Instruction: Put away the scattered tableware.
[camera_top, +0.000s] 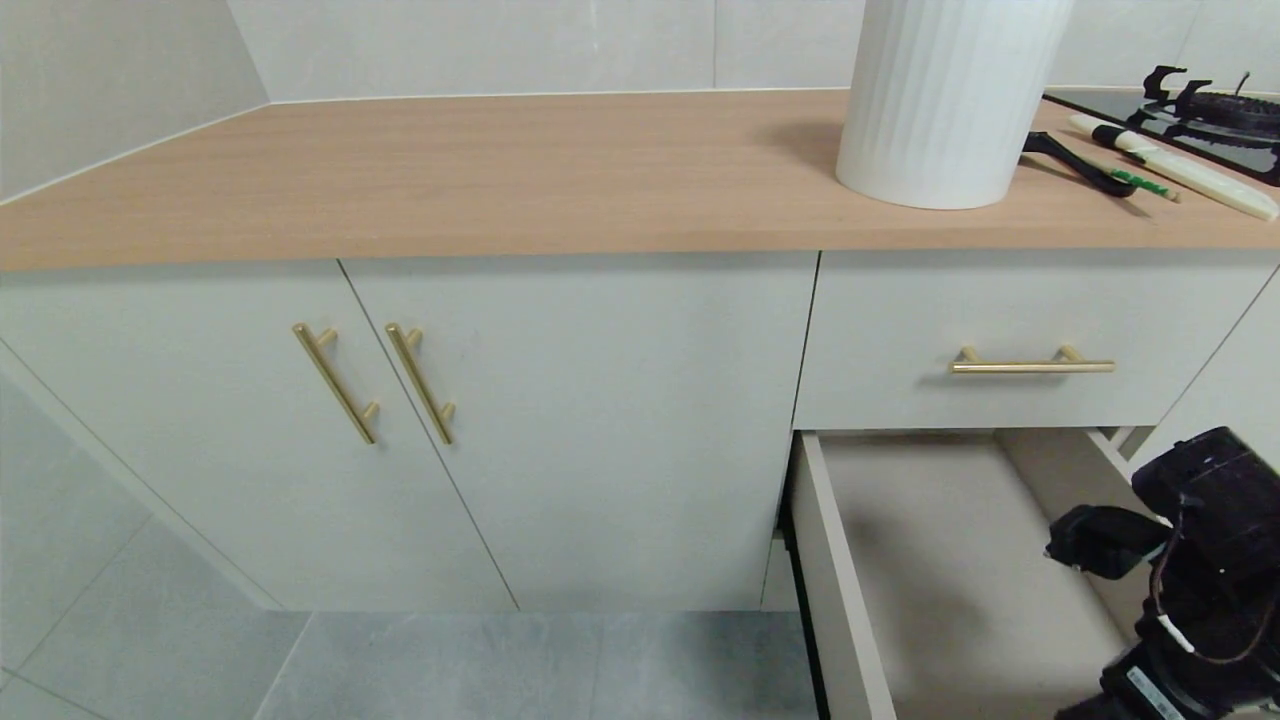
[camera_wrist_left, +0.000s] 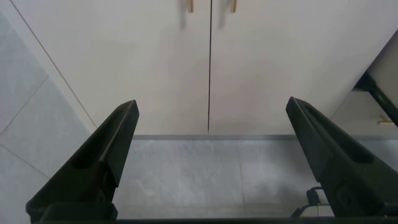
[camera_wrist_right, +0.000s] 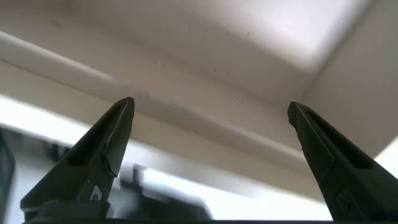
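Note:
Scattered tableware lies on the wooden counter (camera_top: 500, 170) at the far right: a black-handled utensil (camera_top: 1075, 160), a thin green-marked stick (camera_top: 1145, 183) and a long white knife (camera_top: 1180, 165). Below them the lower drawer (camera_top: 950, 560) stands pulled out with a bare floor. My right arm (camera_top: 1200, 560) hangs over the drawer's right side. My right gripper (camera_wrist_right: 211, 109) is open with nothing between its fingers, facing pale drawer panels. My left gripper (camera_wrist_left: 211, 109) is open and holds nothing, well above the floor and back from the cabinet doors (camera_wrist_left: 209, 62).
A tall white ribbed container (camera_top: 945, 100) stands on the counter just left of the tableware. A gas stove (camera_top: 1220, 110) sits behind it at the far right. The shut upper drawer has a gold handle (camera_top: 1030, 365). Grey tiled floor (camera_top: 500, 670) lies before the cabinets.

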